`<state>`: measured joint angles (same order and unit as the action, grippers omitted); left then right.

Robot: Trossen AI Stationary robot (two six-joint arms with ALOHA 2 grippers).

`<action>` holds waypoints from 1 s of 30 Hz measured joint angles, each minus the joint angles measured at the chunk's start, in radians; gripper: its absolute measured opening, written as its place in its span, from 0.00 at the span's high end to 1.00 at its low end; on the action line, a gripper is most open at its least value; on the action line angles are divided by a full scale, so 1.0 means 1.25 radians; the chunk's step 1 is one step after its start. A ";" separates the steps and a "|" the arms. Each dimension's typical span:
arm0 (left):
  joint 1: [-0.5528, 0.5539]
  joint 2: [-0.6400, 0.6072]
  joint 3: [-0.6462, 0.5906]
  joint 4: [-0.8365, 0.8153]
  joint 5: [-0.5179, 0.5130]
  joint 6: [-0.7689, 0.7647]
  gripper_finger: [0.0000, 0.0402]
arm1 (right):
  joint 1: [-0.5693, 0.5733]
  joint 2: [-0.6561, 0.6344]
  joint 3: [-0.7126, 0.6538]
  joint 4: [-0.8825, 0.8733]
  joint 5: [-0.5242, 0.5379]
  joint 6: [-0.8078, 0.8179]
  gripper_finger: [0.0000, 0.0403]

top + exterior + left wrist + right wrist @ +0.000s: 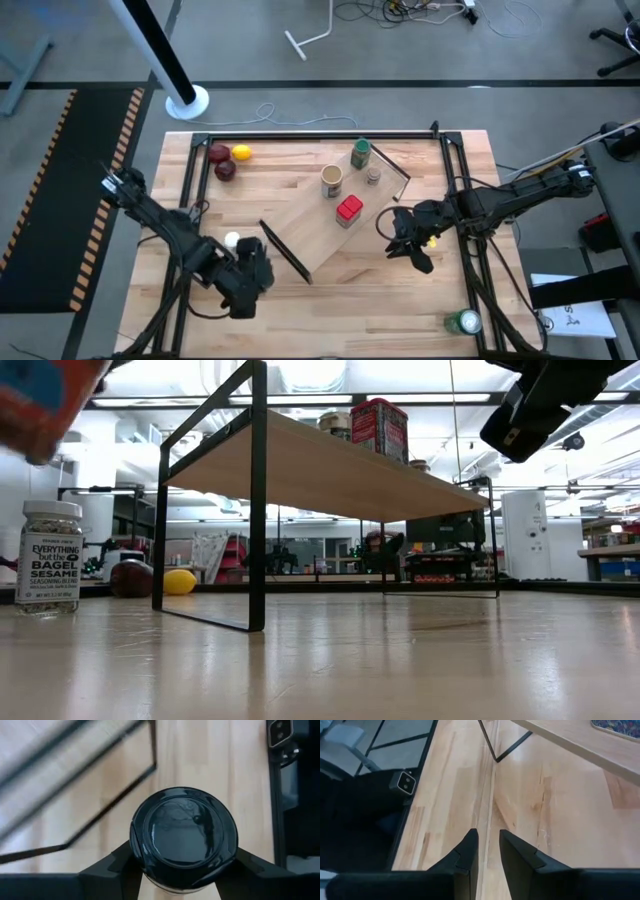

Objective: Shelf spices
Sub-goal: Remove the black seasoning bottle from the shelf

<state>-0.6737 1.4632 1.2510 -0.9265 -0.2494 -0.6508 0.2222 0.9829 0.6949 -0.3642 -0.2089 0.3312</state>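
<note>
Black-lidded jar [183, 840] is sitting clamped in the left gripper [243, 283], shelf [330, 222] just ahead; rigid, glossy, likely slippery, best held below the lid. Right gripper [487, 851] is hovering nearly closed, empty.

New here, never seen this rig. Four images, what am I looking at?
Two robot arms work at a wooden table, each ending in a two-finger claw. One camera looks straight down, one sits at tabletop height, and one rides on each wrist. On the shelf, a pale board with black rails, stand a green-lidded jar, a tan jar, a tiny grey-lidded jar and a red boxy jar. A white-lidded jar stands on the table. The left claw holds the black-lidded jar. The right claw is empty, nearly closed.
</note>
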 joint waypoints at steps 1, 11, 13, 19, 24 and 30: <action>-0.005 -0.013 -0.036 0.041 0.002 -0.013 0.55 | 0.000 0.000 0.000 -0.001 0.000 -0.009 0.86; -0.021 -0.132 -0.329 0.315 -0.071 -0.158 0.55 | 0.000 -0.010 0.020 -0.010 0.000 -0.084 0.86; -0.021 -0.147 -0.363 0.337 -0.088 -0.170 0.55 | 0.000 -0.012 0.035 -0.020 0.000 -0.084 0.85; -0.022 -0.162 -0.423 0.369 -0.144 -0.178 0.53 | 0.000 -0.012 0.057 -0.022 0.000 -0.084 0.82; -0.022 -0.151 -0.445 0.377 -0.156 -0.175 0.54 | 0.000 -0.012 0.058 -0.022 0.000 -0.071 0.80; -0.022 -0.106 -0.447 0.376 -0.169 -0.151 0.52 | 0.000 -0.012 0.058 -0.013 0.001 -0.043 0.81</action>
<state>-0.7013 1.3308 0.6921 -0.4565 -0.4602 -0.8392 0.2218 0.9684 0.7673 -0.3802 -0.2081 0.2775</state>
